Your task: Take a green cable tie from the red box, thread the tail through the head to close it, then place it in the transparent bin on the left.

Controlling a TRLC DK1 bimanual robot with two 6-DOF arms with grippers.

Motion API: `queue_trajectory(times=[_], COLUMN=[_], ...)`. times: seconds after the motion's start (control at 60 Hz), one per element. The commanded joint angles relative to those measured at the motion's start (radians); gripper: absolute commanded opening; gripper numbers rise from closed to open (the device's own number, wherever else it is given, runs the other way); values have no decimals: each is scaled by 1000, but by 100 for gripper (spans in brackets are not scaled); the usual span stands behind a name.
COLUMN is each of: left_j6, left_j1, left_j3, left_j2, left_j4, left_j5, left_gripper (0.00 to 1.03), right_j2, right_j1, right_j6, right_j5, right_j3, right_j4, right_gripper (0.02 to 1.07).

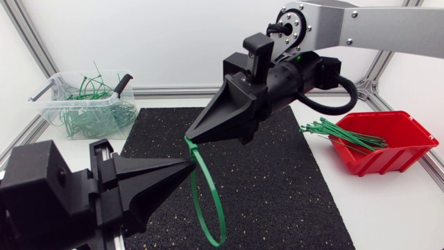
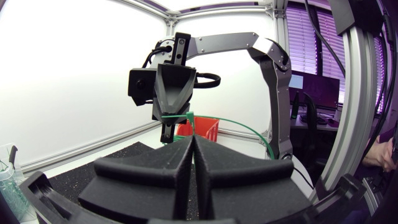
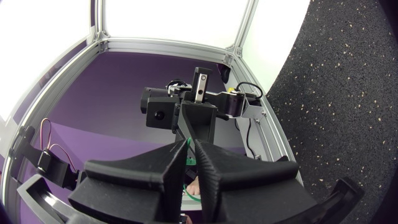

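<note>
Two grippers meet nose to nose above the black mat (image 1: 291, 187), and between them hangs one green cable tie (image 1: 193, 198), already bent round into a long loop that droops toward the mat. The right gripper (image 1: 191, 133) comes down at a slant from the right arm, its fingers pressed together on the tie's upper end. The left gripper (image 1: 189, 164) points in from below, just beneath the right one, its fingers closed as well and pinching the tie close to the same spot. Off to the right sits the red box (image 1: 395, 149) with a bundle of spare green ties (image 1: 340, 135) sticking out over its rim. Far left stands the transparent bin (image 1: 52, 97), holding a tangle of looped ties.
</note>
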Motion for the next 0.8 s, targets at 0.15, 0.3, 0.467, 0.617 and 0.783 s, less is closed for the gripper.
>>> queue_trajectory(times=[0.15,0.3,0.467,0.617,0.783], left_j6=[17,17,17,17,17], left_j1=[-1,-1,-4,-15,-36], left_j3=[-2,-2,-2,0,4], left_j2=[9,8,6,9,8], left_j4=[9,4,4,1,-7], left_j5=[7,7,7,7,7], left_gripper=[4,4,4,4,4], right_j2=[6,-8,-15,-1,54], right_j1=[15,21,21,13,-4], right_j6=[-16,-16,-12,-9,-6], right_j5=[-4,-4,-2,-2,-2], right_j3=[15,3,-6,12,69], right_j4=[-25,-23,-22,-20,-20], right_gripper=[16,8,8,8,8])
